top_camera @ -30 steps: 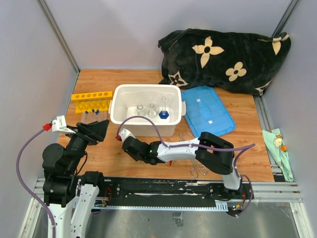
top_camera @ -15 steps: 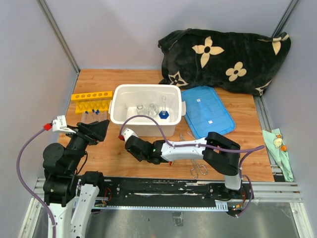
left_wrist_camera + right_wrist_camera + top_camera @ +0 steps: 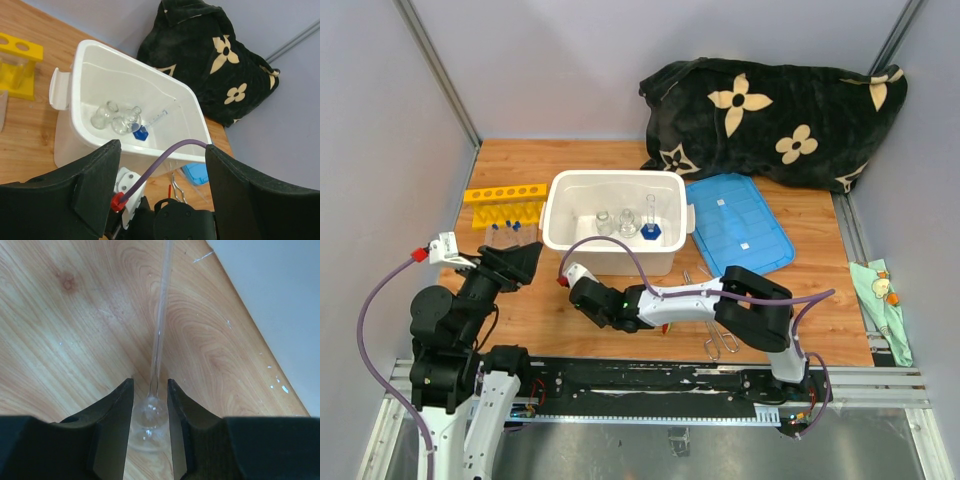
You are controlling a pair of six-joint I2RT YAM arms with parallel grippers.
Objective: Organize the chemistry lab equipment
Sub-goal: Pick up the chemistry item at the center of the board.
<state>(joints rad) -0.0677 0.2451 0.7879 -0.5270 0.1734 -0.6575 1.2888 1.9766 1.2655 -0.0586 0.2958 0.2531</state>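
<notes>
A clear glass flask (image 3: 149, 412) with a round bulb and a long thin neck sits between the fingers of my right gripper (image 3: 150, 385), which is part open around the bulb just over the wooden table. In the top view this right gripper (image 3: 582, 290) is in front of the white tub (image 3: 560, 215). The tub holds small glass flasks (image 3: 615, 222) and a blue-based piece (image 3: 651, 231). My left gripper (image 3: 515, 262) is open and empty, near the blue-capped test tubes (image 3: 505, 230) and the yellow rack (image 3: 505, 193). Metal tongs (image 3: 720, 335) lie beside the right arm.
The tub's blue lid (image 3: 740, 225) lies flat to the right of the tub. A black cloth with cream flowers (image 3: 780, 115) is heaped at the back right. A pale green cloth (image 3: 885, 300) lies at the right edge. Grey walls close in the sides.
The right arm swayed slightly to the right and came back, not yet holding the flask. The left arm has barely shifted.
</notes>
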